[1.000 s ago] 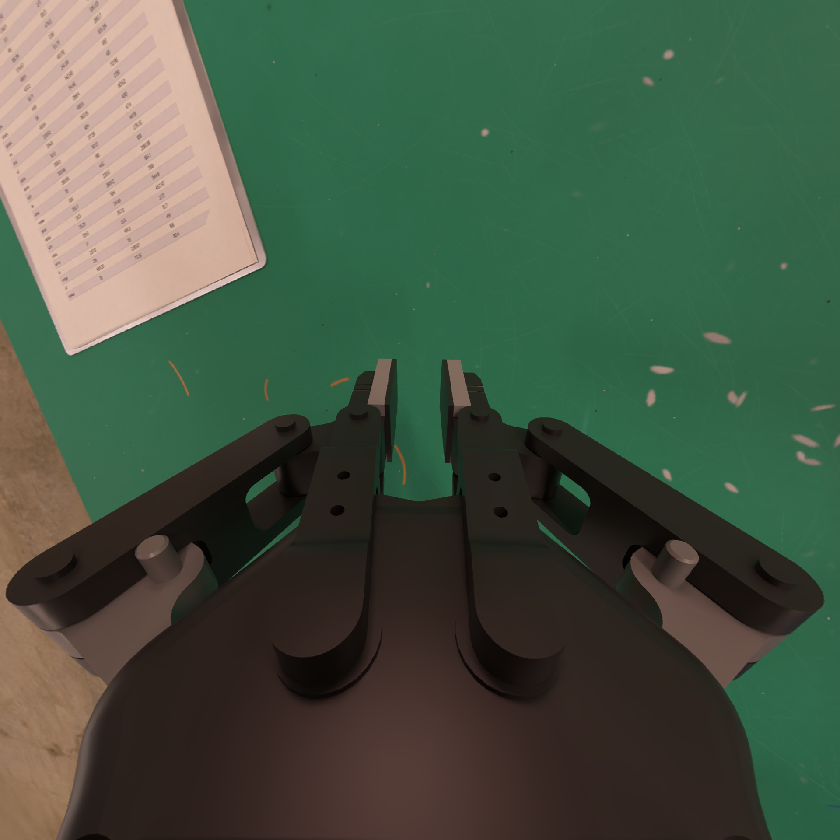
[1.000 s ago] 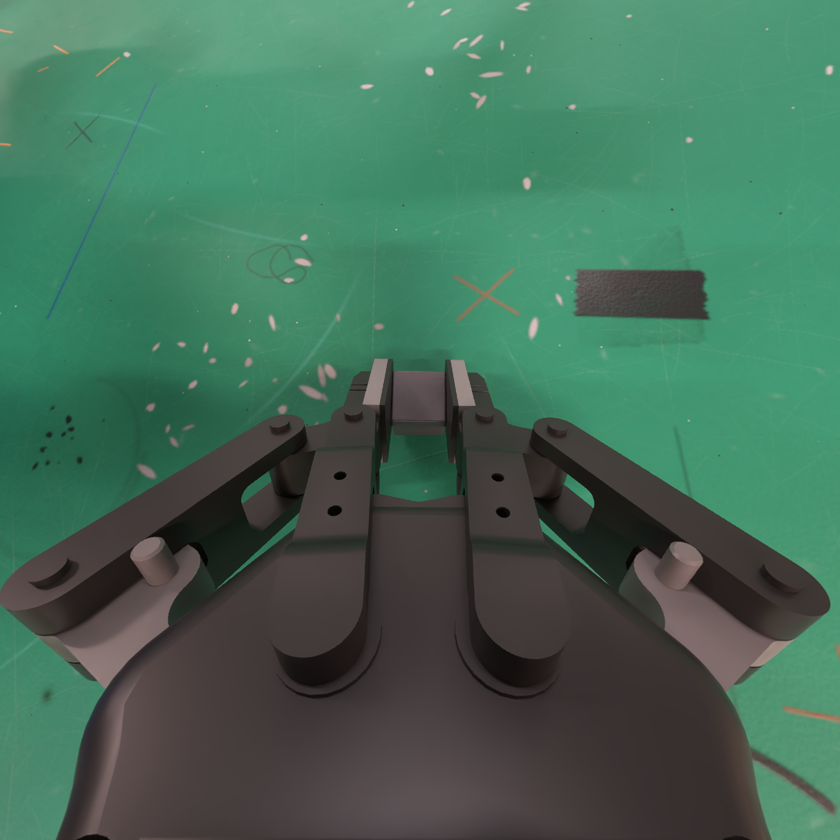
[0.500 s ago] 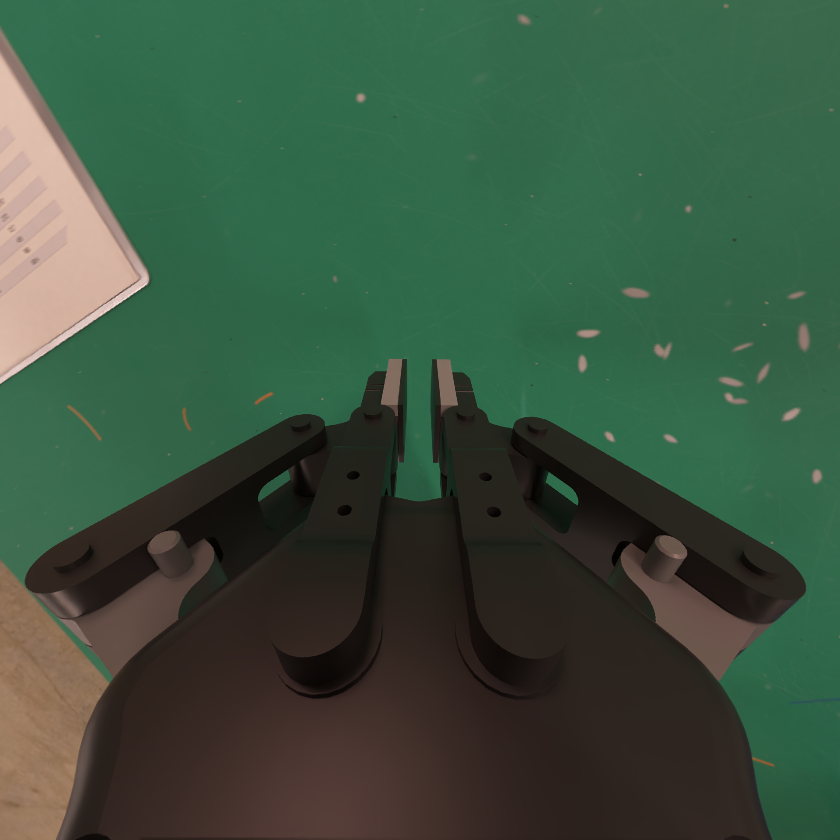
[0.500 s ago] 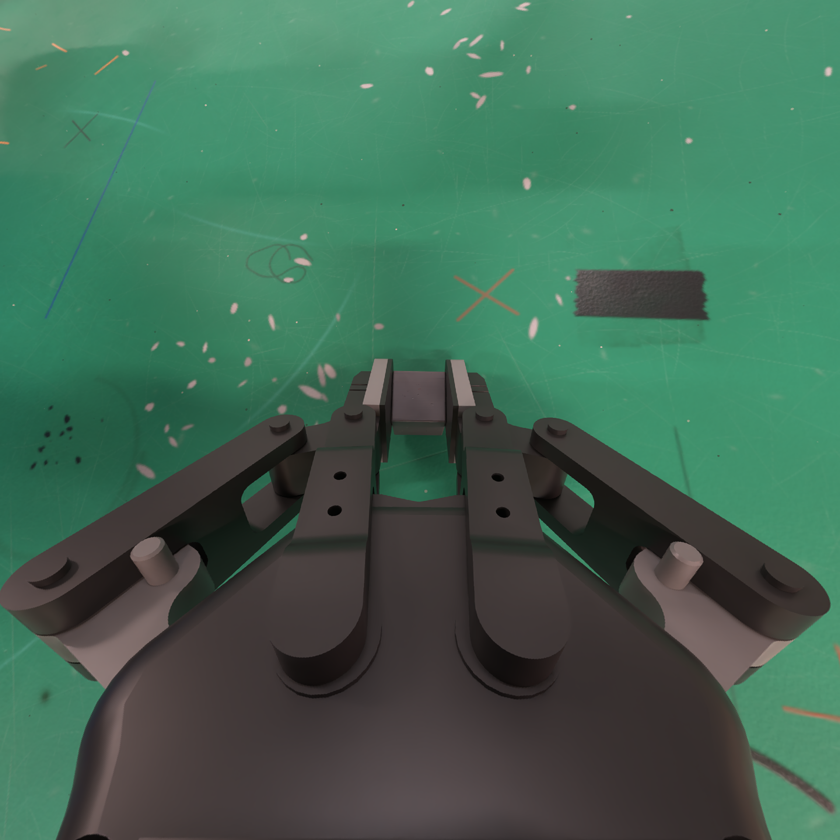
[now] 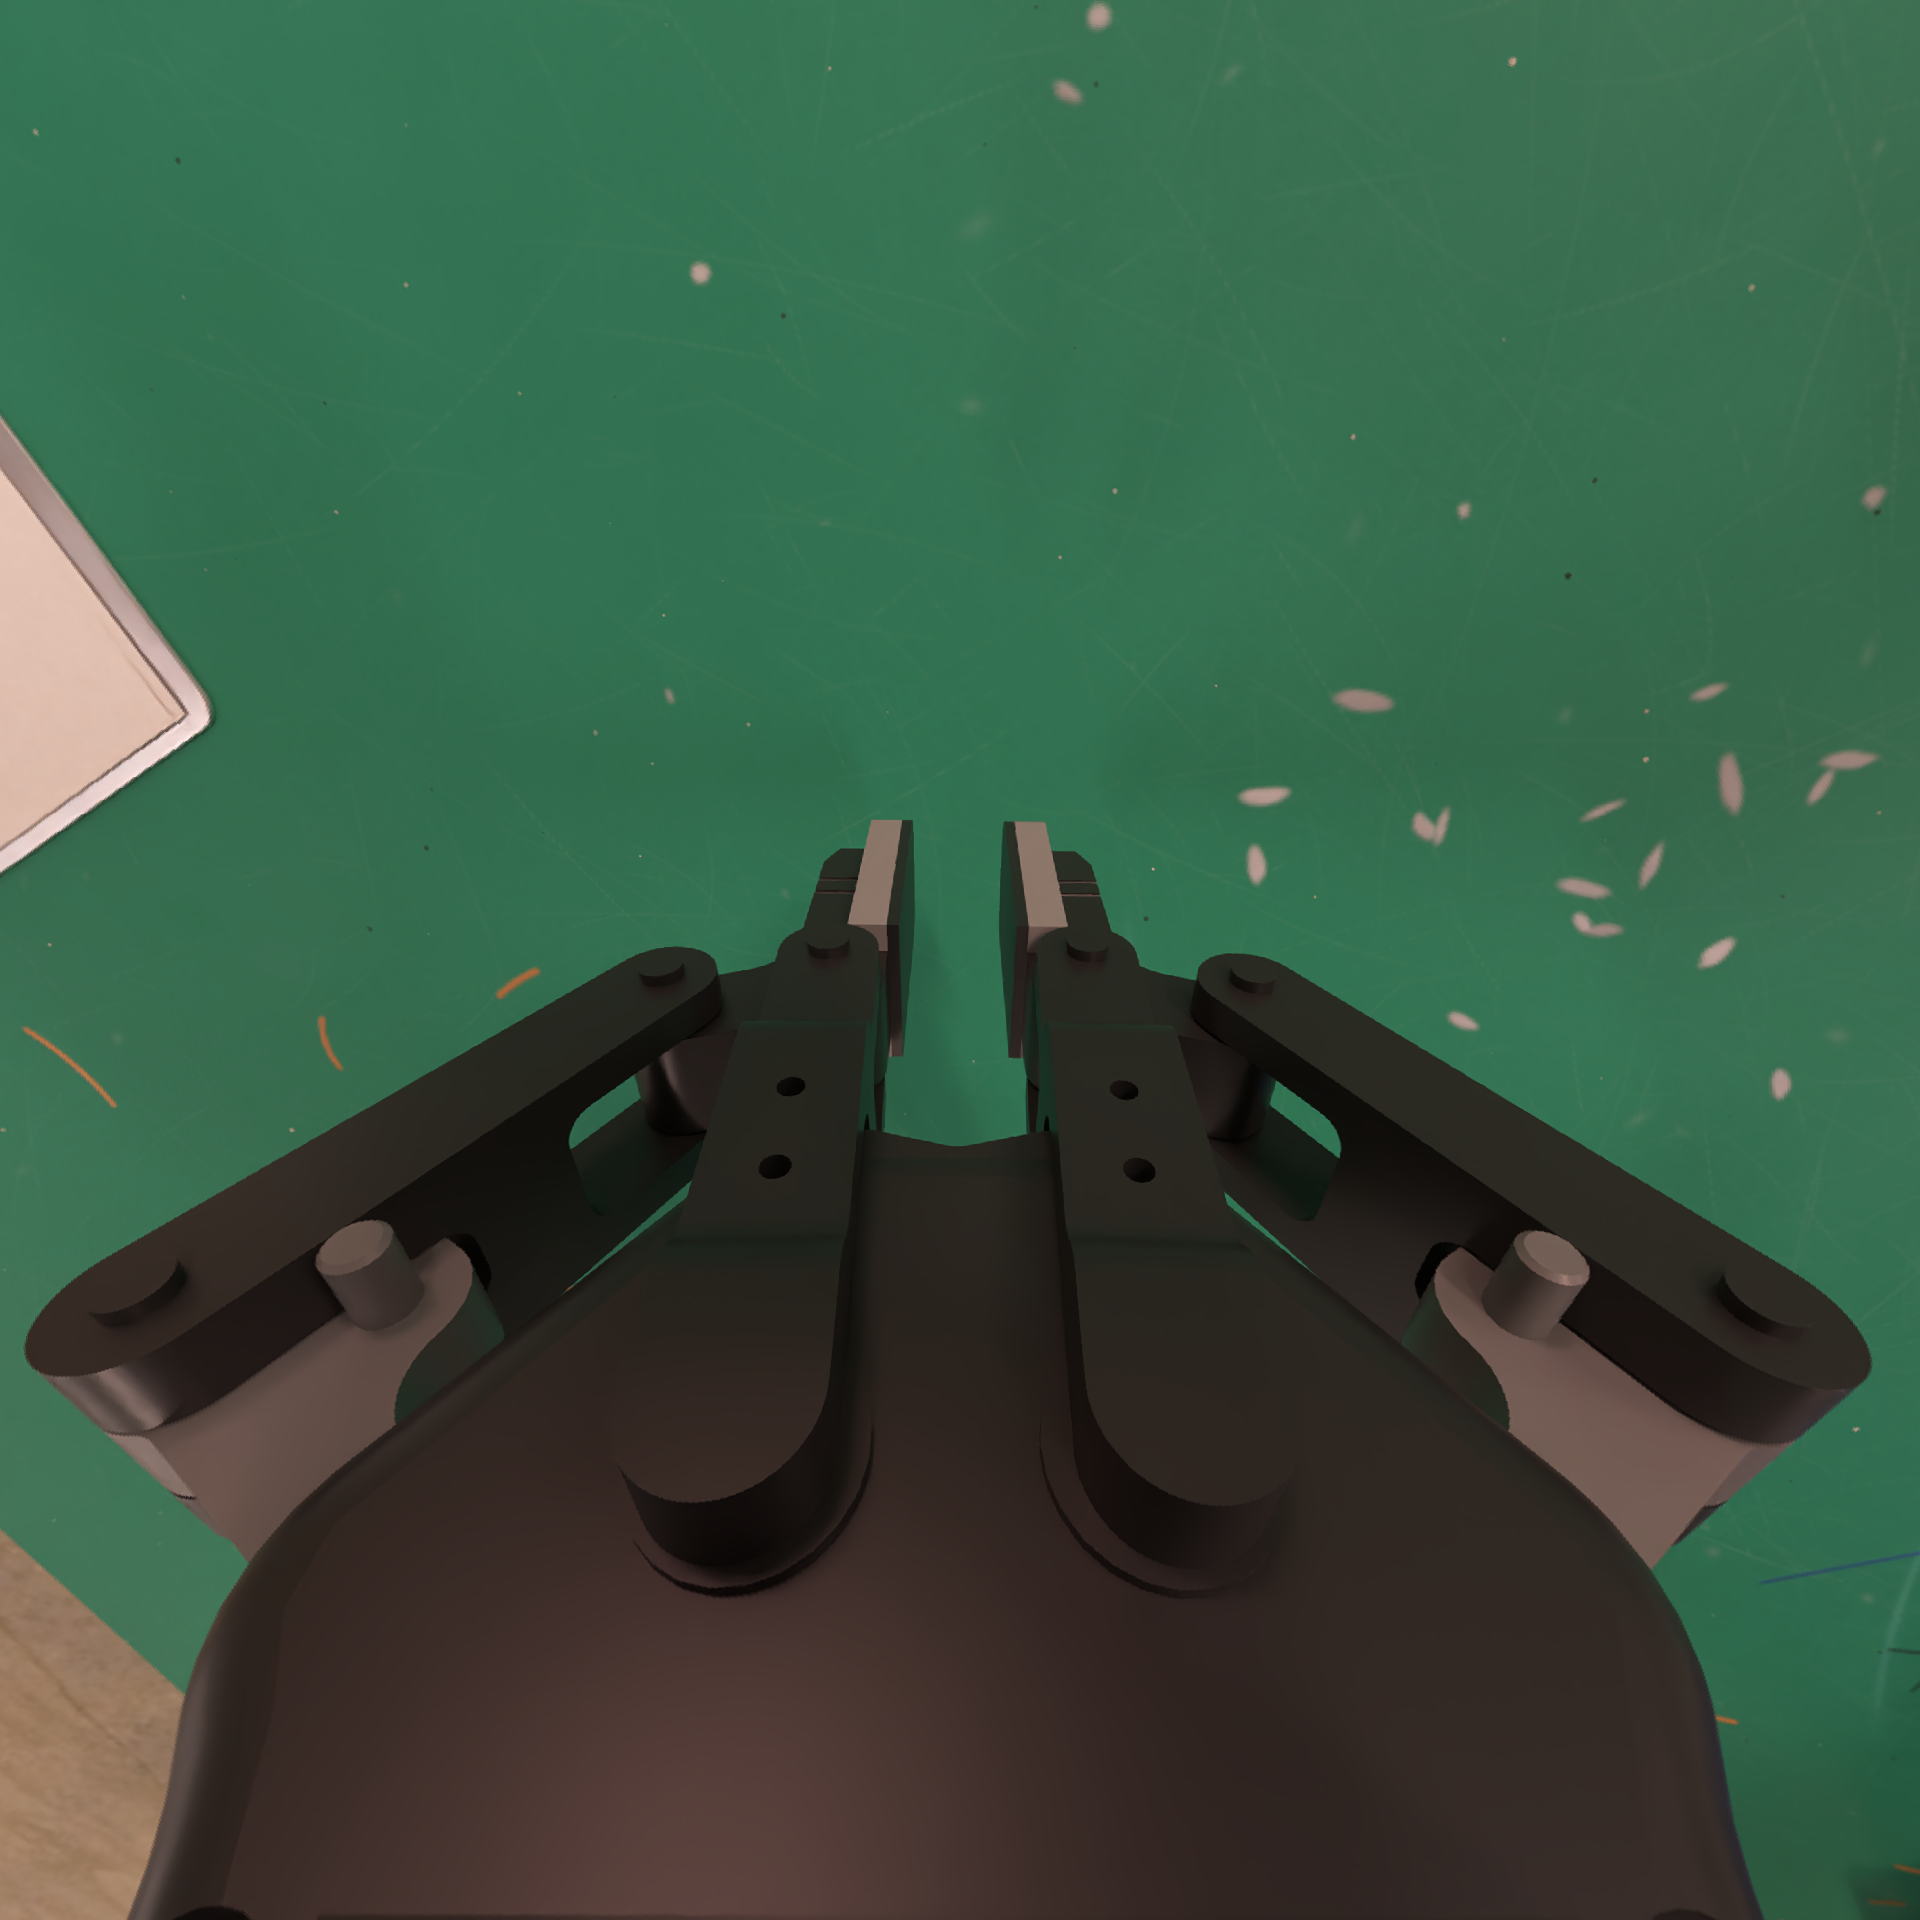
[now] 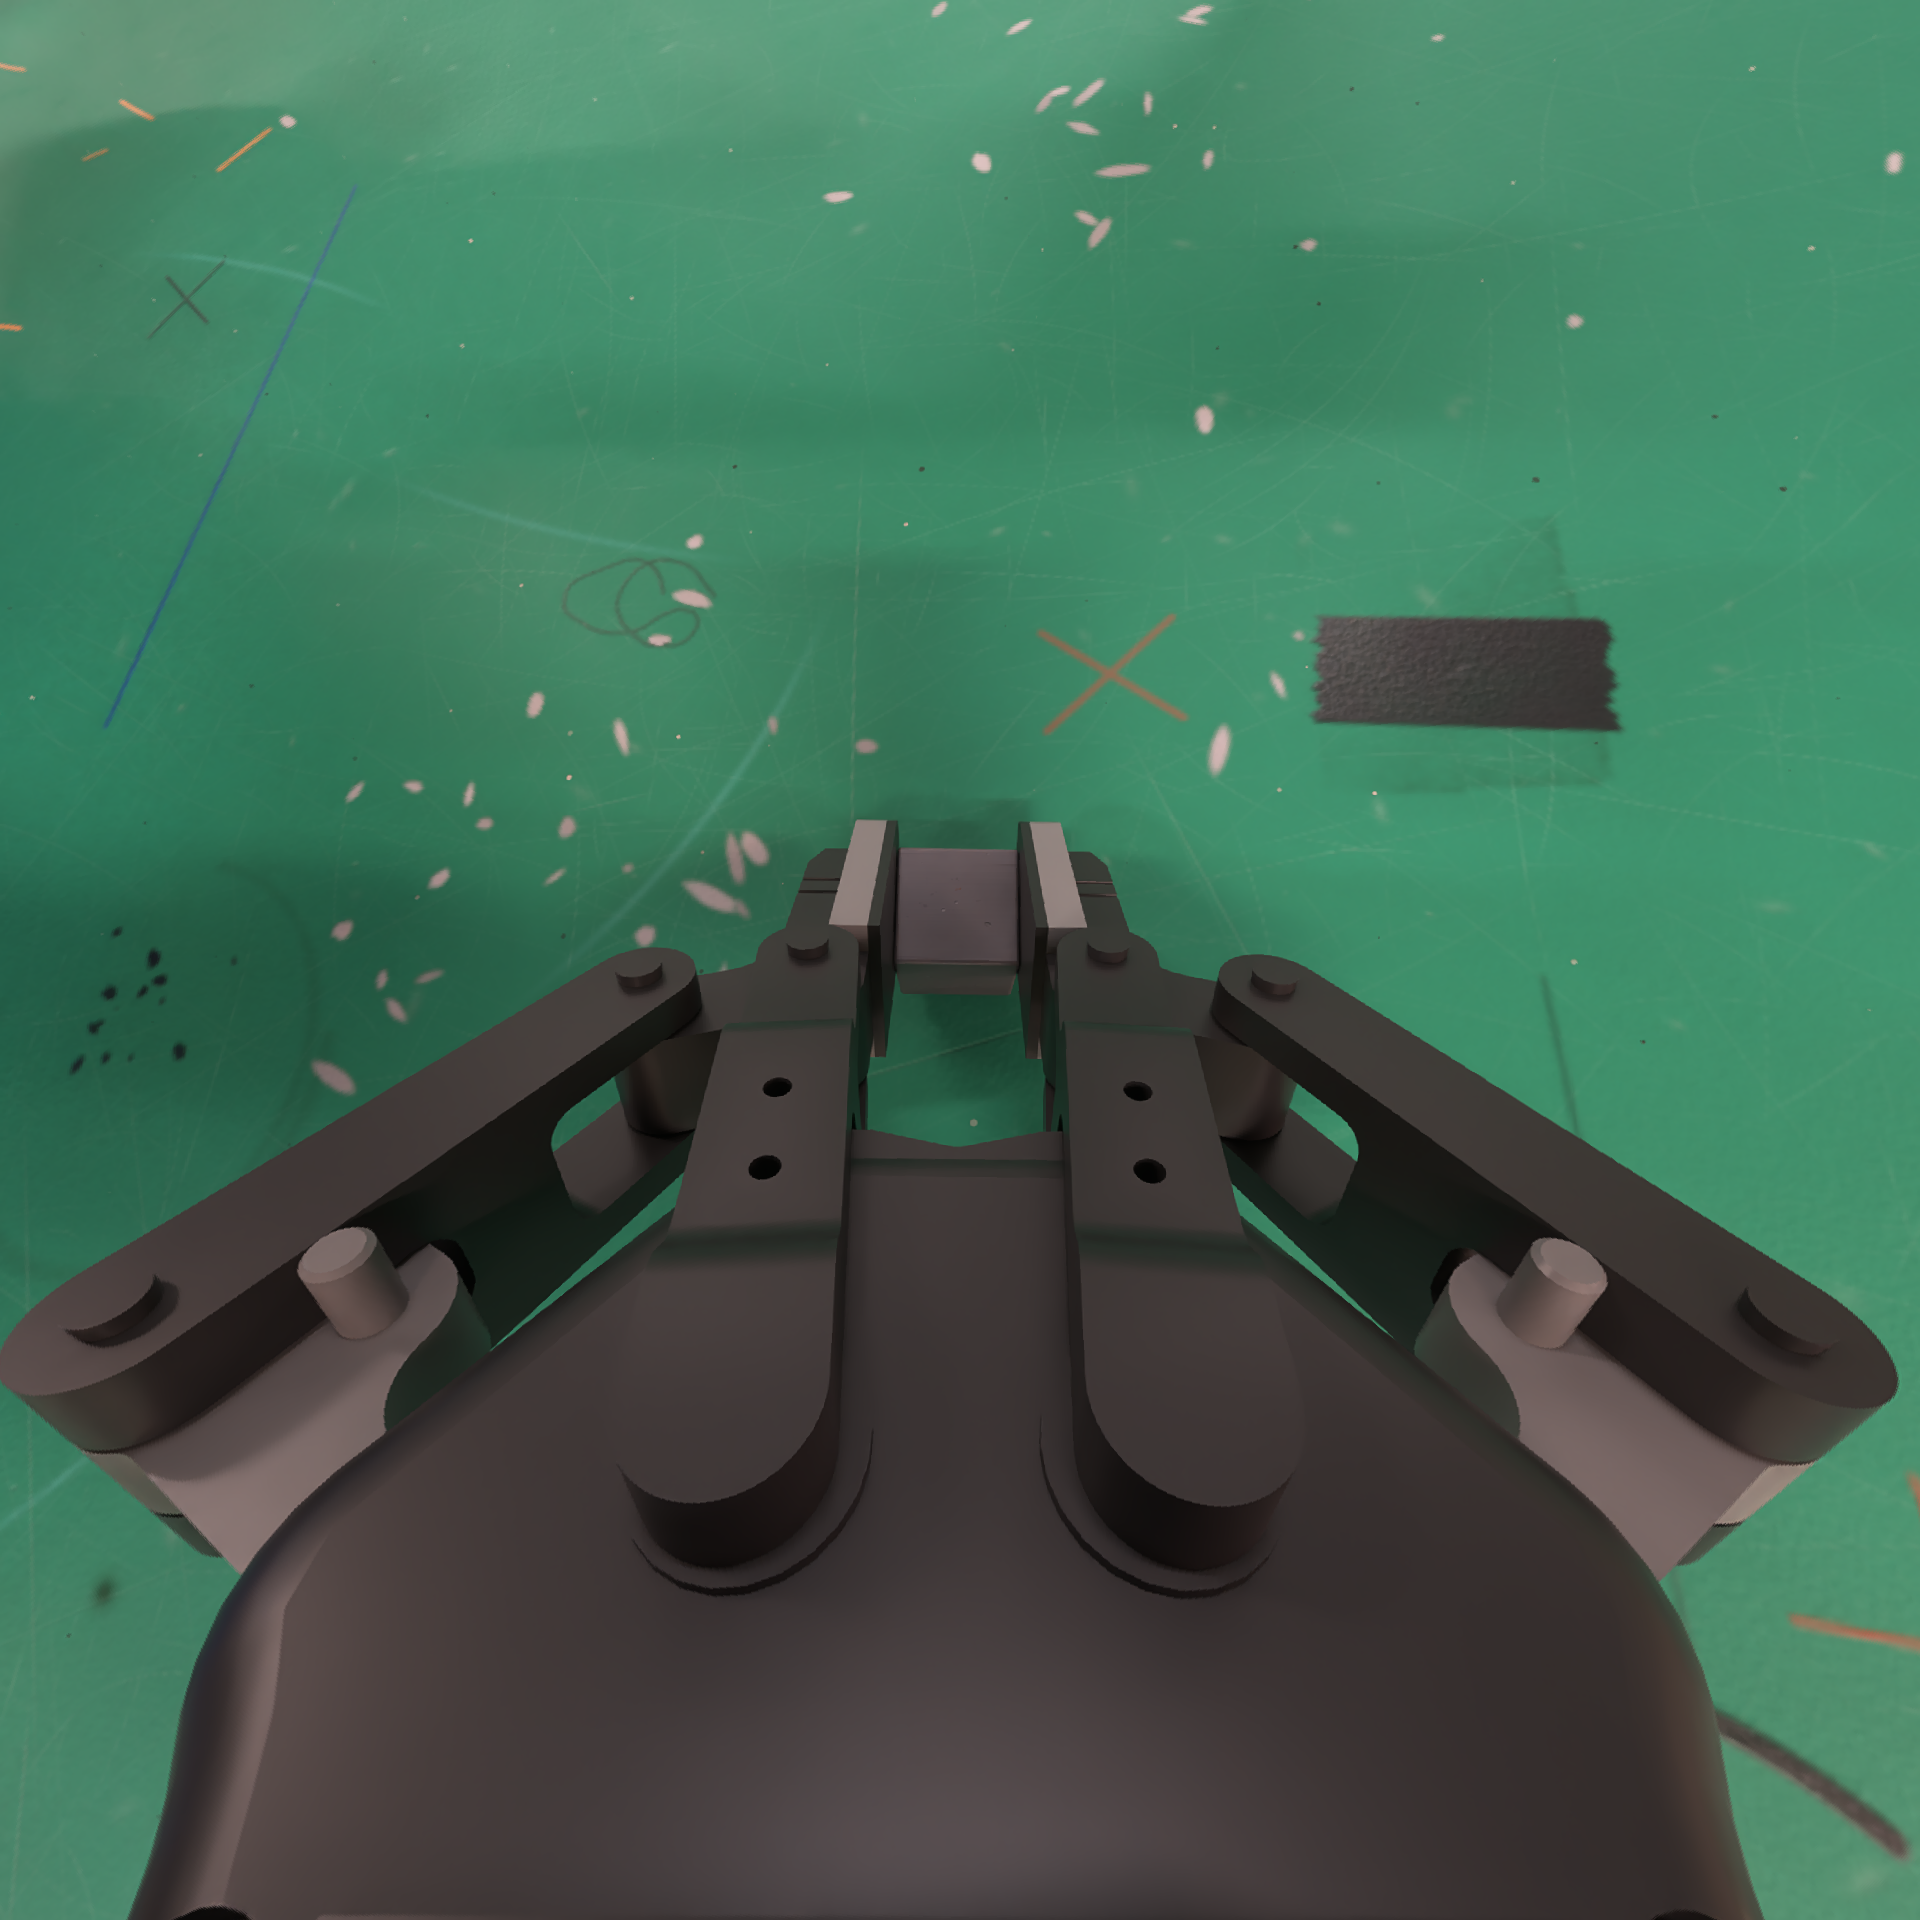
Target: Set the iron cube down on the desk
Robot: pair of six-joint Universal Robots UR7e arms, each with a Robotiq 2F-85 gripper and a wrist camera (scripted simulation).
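Still gripped | right gripper [image 6: 956,883] clamps the grey cube [image 6: 956,902] over the green desk [image 6: 935,416], unchanged | left gripper [image 5: 957,883] empty, fingers slightly wider than before | paper sheet [image 5: 73,665] further left in the left wrist view as that camera moved

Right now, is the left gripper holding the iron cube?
No. The left gripper shows only green mat between its fingers; the iron cube sits clamped in the right gripper.

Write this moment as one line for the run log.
right gripper: shut on iron cube | left gripper: open, empty | below both: green mat
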